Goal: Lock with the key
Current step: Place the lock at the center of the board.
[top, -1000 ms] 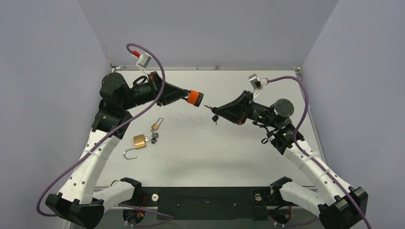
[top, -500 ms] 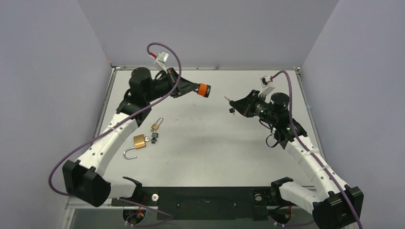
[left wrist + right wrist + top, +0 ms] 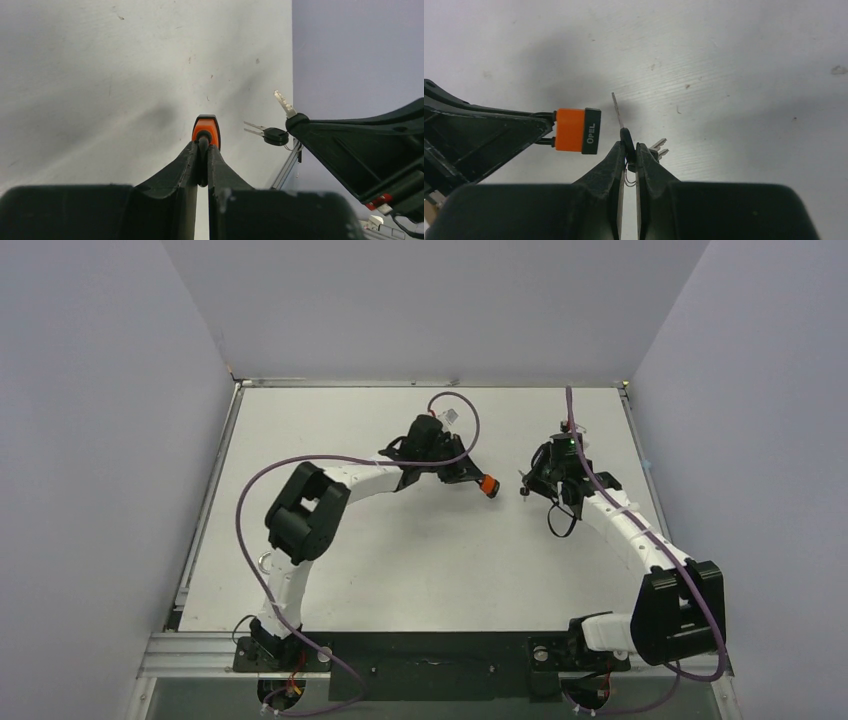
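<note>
Key [image 3: 617, 111] sits pinched in the closed right gripper [image 3: 628, 150] at centre frame, spare keys [image 3: 658, 147] dangling beside; left gripper [image 3: 202, 146] clamps the orange padlock [image 3: 577, 130] just left.

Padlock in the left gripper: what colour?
Padlock: orange, black end; clearest in the right wrist view.

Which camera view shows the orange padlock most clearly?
The right wrist view: the orange padlock shows its whole side and lettering. The left wrist view shows only its end beyond the left gripper; the top view, a small orange spot.
</note>
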Available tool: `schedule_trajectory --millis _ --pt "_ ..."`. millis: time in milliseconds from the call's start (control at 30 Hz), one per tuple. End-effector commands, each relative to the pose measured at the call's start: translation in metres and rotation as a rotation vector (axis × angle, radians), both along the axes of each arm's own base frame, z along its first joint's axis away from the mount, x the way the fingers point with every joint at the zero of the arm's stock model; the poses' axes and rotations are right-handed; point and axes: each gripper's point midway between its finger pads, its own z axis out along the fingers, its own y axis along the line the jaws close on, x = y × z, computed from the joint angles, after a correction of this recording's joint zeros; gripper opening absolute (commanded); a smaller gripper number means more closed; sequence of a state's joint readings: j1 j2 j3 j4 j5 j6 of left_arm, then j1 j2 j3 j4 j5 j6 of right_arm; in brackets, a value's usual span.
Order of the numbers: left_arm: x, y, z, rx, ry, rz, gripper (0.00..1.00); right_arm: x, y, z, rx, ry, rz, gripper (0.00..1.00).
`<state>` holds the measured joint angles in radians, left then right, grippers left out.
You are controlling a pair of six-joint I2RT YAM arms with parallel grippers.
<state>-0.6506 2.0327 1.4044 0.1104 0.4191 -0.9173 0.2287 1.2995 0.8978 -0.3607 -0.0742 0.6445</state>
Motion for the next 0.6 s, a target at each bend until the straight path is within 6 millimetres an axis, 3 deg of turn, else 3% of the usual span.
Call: schedule_trajectory --millis 0,33,67,167,400,500,567 --pt "0.016 -0.058 0.028 -0.147 -0.069 -0.049 0.0 0.003 -0.025 -0.018 -0.07 0.033 -0.103 0.0" --pt "0.014 -0.064 0.013 -0.146 -0.035 -0.055 0.0 0.004 -0.027 -0.022 -0.075 0.035 -0.111 0.0" --pt "0.016 -0.069 0.016 -0.161 -0.038 -0.06 0.0 0.001 -0.029 -0.03 -0.08 0.053 -0.118 0.0" --pt "0.015 -0.081 -0.002 -0.162 0.005 -0.067 0.0 0.001 -0.034 -0.044 -0.091 0.077 -0.134 0.0" --pt "0.013 -0.081 -0.035 -0.119 0.071 -0.053 0.0 0.002 -0.035 -0.073 -0.103 0.134 -0.145 0.09" --pt "0.012 -0.079 -0.04 -0.102 0.071 -0.053 0.11 0.003 -0.033 -0.078 -0.1 0.142 -0.142 0.16" --pt "0.01 -0.079 -0.041 -0.093 0.07 -0.061 0.24 0.004 -0.032 -0.078 -0.094 0.14 -0.138 0.25"
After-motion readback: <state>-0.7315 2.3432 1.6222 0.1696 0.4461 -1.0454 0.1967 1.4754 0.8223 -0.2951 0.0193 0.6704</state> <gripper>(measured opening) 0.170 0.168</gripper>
